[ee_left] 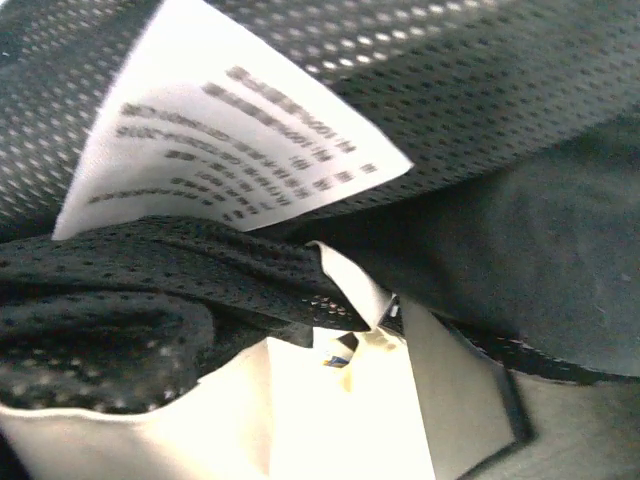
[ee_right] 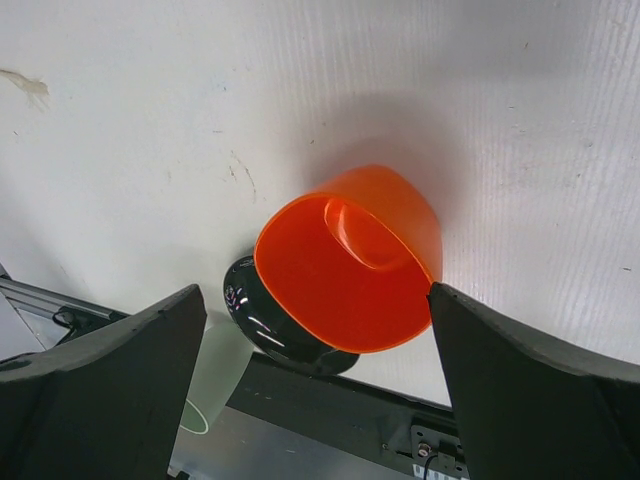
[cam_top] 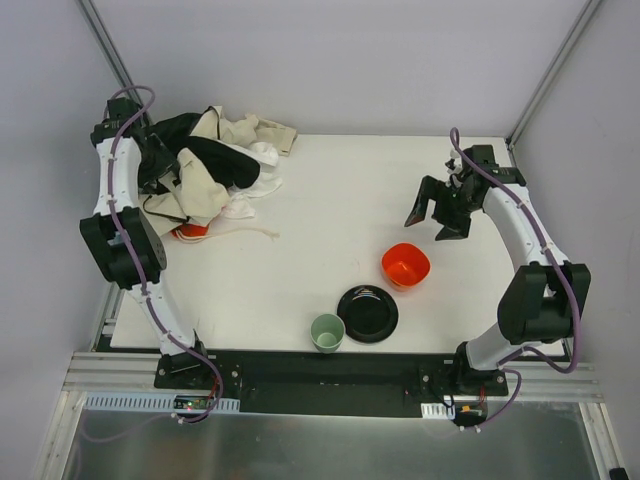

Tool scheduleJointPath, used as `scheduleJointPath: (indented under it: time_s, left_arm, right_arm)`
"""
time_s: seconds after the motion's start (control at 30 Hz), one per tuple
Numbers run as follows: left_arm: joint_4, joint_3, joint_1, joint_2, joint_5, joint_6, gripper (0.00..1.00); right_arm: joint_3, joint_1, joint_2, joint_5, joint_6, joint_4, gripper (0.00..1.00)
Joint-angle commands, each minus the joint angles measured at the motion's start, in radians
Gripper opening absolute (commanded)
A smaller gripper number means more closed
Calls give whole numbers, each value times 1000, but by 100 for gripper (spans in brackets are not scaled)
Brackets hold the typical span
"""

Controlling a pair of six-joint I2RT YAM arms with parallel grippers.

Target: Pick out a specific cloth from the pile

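The pile lies at the table's far left: a large black fabric, beige and white pieces. A small patch of the orange-red cloth shows under the pile's near edge, mostly covered by a beige piece. My left gripper is pushed into the far left of the pile. Its wrist view is filled by black mesh with a white care label and cream trim, and its fingers are hidden. My right gripper is open and empty above the table, just behind the orange bowl.
The orange bowl, a black plate and a pale green cup stand near the front middle. A cream string trails from the pile. Frame posts stand at the back corners.
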Motion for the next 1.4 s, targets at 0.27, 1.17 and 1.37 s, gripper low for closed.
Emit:
scheduleJointPath:
  time_s: [0.27, 1.17, 1.37]
  left_arm:
    - [1, -77, -128, -250, 52, 8, 99]
    - [-11, -255, -465, -80, -21, -165, 99]
    - [-17, -217, -439, 42, -42, -194, 99]
  right_arm:
    - [23, 14, 13, -11, -11, -24, 96]
    - [-28, 19, 27, -11, -19, 1, 96]
    - [-25, 21, 41, -9, -15, 8, 96]
